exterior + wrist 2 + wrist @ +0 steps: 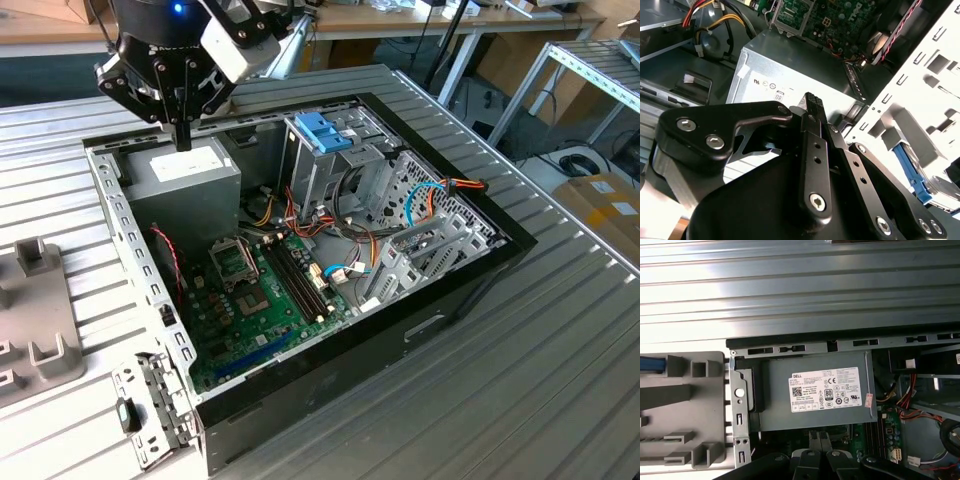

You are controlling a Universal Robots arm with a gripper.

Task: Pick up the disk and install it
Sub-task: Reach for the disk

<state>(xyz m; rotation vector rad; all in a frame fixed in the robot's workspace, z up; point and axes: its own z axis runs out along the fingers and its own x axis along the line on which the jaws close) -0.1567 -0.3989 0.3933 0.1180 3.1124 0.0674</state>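
My black gripper [183,138] hangs over the far-left corner of the open computer case, just above the grey power supply [186,172]. Its fingers are pressed together and hold nothing; both wrist views show the joined tips [811,99] [819,436] over the labelled supply [815,390]. The disk shows partly: a light-blue rail [911,171] with grey metal beside it lies in the pale grey fixture [920,100] next to the case. A blue strip of the disk [650,364] also sits at the fixture's edge in the first wrist view. The gripper is apart from the disk.
The upright metal drive cage [330,170] with a blue handle piece [322,130] stands at the back of the case. The motherboard [260,290] and loose cables [440,195] lie inside. A grey fixture [35,330] sits on the ribbed table at the exterior view's left.
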